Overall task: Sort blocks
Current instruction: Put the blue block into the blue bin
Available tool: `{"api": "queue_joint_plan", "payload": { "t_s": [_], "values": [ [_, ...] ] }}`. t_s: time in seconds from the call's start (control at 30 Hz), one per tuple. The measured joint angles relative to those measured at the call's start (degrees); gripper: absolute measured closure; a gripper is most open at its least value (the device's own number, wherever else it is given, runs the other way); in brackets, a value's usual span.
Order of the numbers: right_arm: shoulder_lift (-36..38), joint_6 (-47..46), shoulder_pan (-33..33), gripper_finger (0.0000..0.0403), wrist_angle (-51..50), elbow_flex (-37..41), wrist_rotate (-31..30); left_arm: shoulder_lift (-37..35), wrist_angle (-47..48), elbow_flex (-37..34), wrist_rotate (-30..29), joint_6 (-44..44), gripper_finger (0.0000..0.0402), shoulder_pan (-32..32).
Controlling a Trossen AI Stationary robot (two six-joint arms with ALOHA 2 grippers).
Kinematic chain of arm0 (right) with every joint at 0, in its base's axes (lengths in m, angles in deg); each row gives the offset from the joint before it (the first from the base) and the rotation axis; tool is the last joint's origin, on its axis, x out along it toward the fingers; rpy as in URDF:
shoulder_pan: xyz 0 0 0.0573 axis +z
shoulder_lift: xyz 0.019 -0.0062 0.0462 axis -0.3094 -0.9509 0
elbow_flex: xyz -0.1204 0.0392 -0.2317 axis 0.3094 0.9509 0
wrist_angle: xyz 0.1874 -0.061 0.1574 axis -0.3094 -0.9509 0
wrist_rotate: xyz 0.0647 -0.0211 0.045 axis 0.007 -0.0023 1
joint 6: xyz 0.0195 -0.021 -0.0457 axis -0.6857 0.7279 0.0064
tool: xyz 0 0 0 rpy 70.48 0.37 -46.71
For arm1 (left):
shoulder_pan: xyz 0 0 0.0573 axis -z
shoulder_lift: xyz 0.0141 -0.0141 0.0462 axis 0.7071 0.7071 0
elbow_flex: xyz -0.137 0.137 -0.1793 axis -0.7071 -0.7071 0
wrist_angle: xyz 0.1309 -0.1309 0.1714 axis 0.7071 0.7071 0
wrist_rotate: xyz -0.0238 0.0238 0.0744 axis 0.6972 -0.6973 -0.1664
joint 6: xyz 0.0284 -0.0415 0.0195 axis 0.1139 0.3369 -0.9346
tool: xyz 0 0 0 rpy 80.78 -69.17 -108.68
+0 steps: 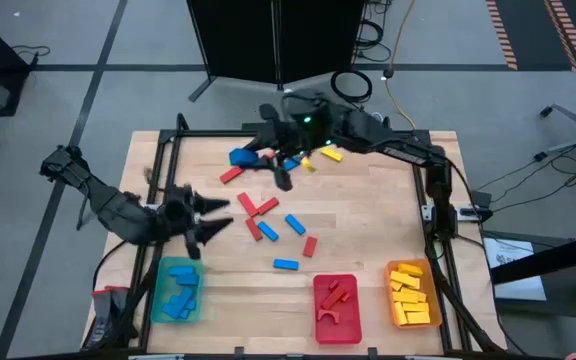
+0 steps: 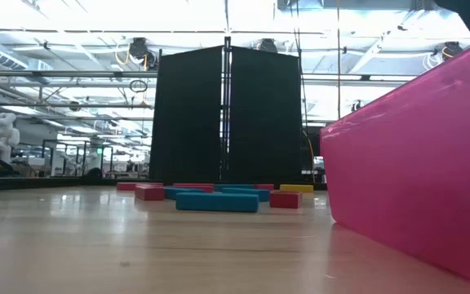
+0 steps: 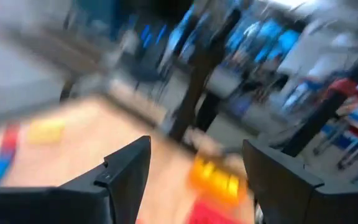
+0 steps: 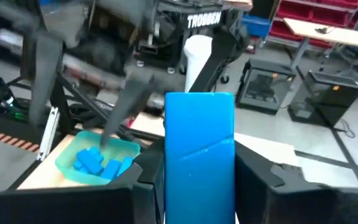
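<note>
Loose red, blue and yellow blocks lie flat on the table's middle, among them a red one (image 1: 245, 203), a blue one (image 1: 286, 264) and a yellow one (image 1: 330, 154). In the low view they show as a low row (image 2: 217, 201). My right gripper (image 4: 199, 186), near the table's far edge (image 1: 253, 158), is shut on a blue block (image 4: 199, 143). My left gripper (image 3: 194, 180) is open and hovers at the left side (image 1: 208, 220), just beyond the teal tray (image 1: 178, 290). It holds nothing. My right gripper pinches the blue block (image 1: 240, 157) between its two fingers (image 4: 148, 183), one on each long side. The block's free end (image 4: 199, 102) sticks out past the fingertips. The gripper points roughly level toward the table's near left, and the block looks lifted clear of the table.
Three trays stand along the near edge: the teal one with blue blocks, a red one (image 1: 336, 305) with red pieces and an orange one (image 1: 411, 293) with yellow blocks. The red tray's wall (image 2: 414, 188) fills the low view's right. A dark frame (image 1: 428, 190) borders the table.
</note>
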Motion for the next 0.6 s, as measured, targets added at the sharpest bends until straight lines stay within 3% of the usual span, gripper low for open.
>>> {"api": "queue_joint_plan", "payload": {
  "t_s": [0.17,0.27,0.37,0.6],
  "values": [
    [3.54,0.17,0.91,0.0292,-2.05,0.02,0.53,-1.80,-18.82,0.04,0.36,-27.04,0.0142,-3.07],
    [6.11,0.22,1.60,0.0292,0.09,0.02,0.90,-2.33,-27.33,0.04,8.05,-35.64,0.0142,-6.96],
    [8.20,0.32,2.11,0.0292,2.46,-0.10,0.79,-2.27,-30.23,0.07,17.01,-37.74,0.0142,-11.54],
    [8.95,-0.94,2.70,0.0292,7.28,-0.03,1.67,-0.60,-32.31,0.04,26.29,-37.76,0.0142,-19.74]
  ]
}}
